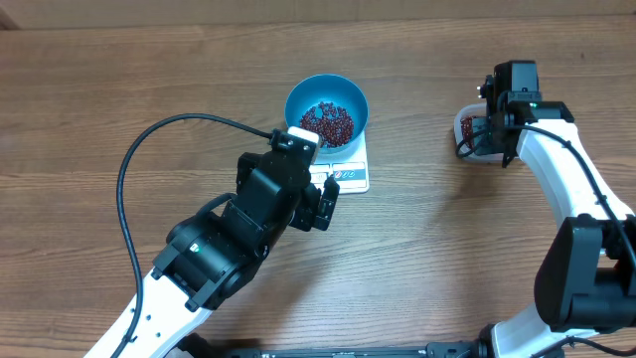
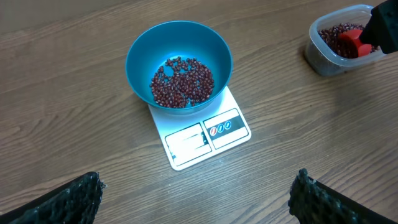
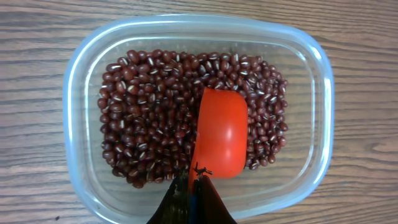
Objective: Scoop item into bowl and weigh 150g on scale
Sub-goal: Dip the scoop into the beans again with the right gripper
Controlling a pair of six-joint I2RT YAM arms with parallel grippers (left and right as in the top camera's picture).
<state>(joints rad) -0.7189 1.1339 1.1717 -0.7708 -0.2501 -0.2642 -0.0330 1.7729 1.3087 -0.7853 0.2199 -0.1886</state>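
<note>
Right tool (image 3: 194,186) clamped on red plastic scoop (image 3: 222,134) by its handle; left tool (image 1: 326,207) apart. Small maroon beans (image 3: 149,118): loose, light, roll-prone; judged scoop-only.

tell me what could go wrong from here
Nothing steadies the tub, so the scoop in the right tool could shove it. Beans may spill over the table on the way to the bowl. The open left tool hovers well clear of the scale but could nudge it if lowered.
</note>
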